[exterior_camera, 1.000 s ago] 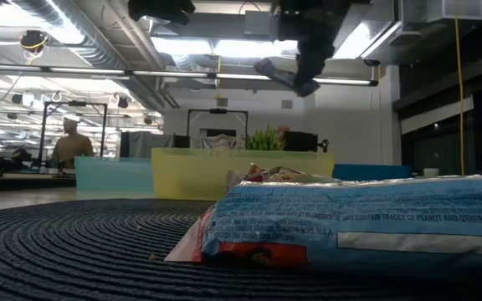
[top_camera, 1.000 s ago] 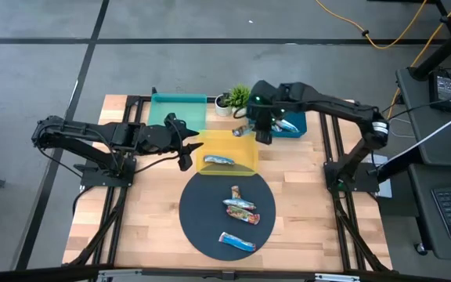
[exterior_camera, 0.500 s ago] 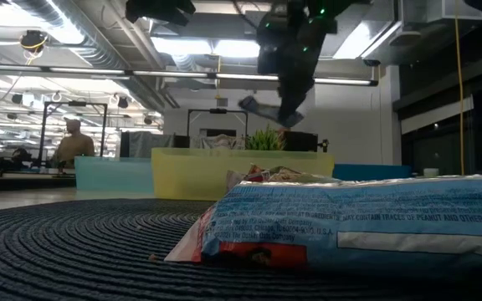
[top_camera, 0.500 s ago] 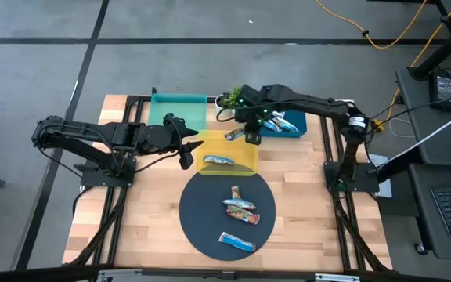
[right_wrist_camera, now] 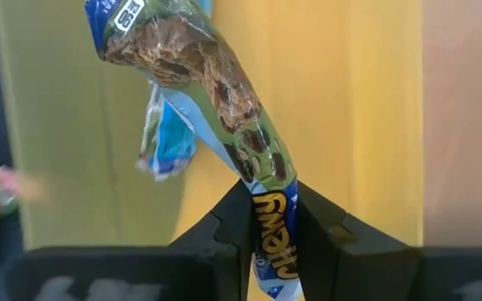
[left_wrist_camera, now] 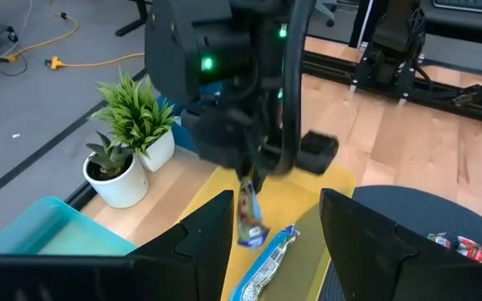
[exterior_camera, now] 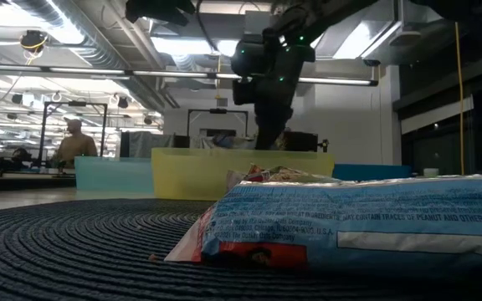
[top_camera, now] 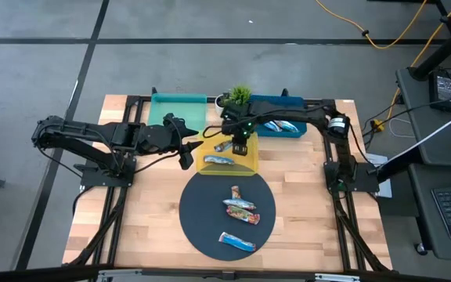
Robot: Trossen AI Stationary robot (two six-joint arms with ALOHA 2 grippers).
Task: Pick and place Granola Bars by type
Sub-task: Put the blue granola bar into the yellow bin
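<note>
The right end effector [top_camera: 239, 146] pinches a bar [right_wrist_camera: 224, 100] over the yellow tray [top_camera: 250, 162]; release comes next. The left end effector [left_wrist_camera: 276, 221] waits nearby, spread.

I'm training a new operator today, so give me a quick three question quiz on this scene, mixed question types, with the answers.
1. True or false: the right gripper is shut on a granola bar.
2. That held bar hangs over which tray? A teal, B yellow, C blue.
3. How many bars lie on the round mat?

Key: 1 true. 2 B. 3 four.
</note>
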